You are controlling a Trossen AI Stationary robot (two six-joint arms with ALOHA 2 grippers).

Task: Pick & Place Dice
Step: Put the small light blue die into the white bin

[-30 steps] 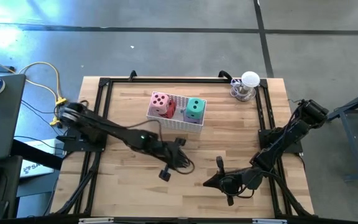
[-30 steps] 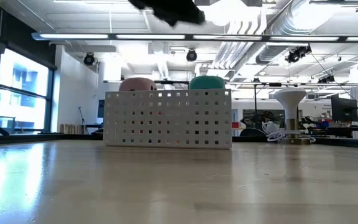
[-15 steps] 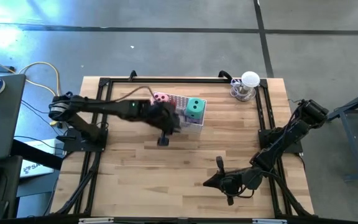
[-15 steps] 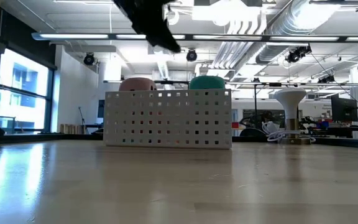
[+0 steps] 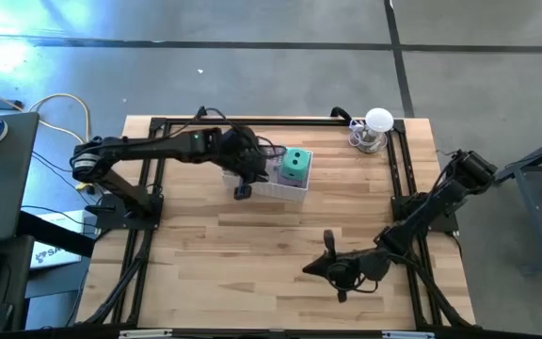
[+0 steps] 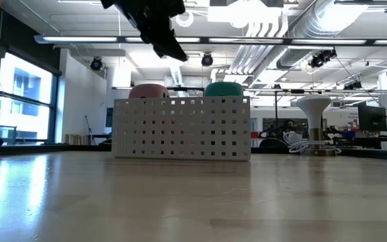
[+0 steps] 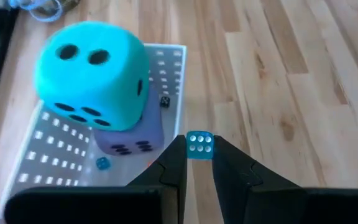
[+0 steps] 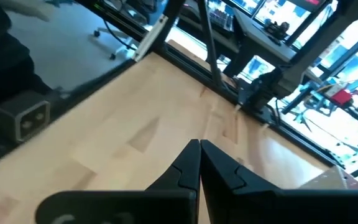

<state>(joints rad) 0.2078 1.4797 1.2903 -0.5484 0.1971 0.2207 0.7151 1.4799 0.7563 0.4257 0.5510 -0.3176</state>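
While the wooden worktop point(image 5: 252, 254) carries the white basket point(image 6: 182, 128) with big green die point(image 7: 93, 74) atop purple die point(image 7: 135, 134), left claw point(image 7: 199, 163) above it pinches a tiny blue die point(image 7: 199, 144); right claw point(image 8: 199, 163) rests closed, empty.

Left gripper point(image 7: 198, 163) raised; right gripper point(image 8: 199, 163) raised too.

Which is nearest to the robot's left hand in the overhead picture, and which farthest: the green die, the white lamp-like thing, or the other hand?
From the left hand, by the basket's left end:
1. Green die, in the basket just to its right.
2. Right hand, lower on the table, toward the front.
3. White lamp-like thing, at the far right corner.
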